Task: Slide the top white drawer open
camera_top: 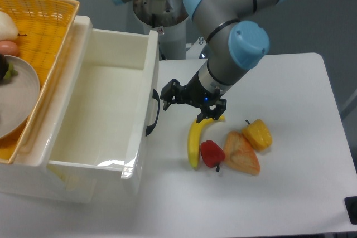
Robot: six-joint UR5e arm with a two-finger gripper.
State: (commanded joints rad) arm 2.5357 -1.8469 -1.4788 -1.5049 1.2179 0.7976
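The top white drawer [146, 71] stands pulled far out toward the table, its glossy white inside bare. On its front panel the curved black handle [153, 113] hangs free. My gripper [168, 95] hovers just right of the panel, a small gap away from the upper end of the handle. It points toward the drawer front, open, with nothing between its fingers.
A banana [194, 139], a red pepper [211, 152], an orange pastry [241, 153] and a yellow pepper [258, 133] lie on the white table [290, 98] right of the drawer. A yellow basket [42, 32] holding a plate [17, 101] sits on the cabinet top.
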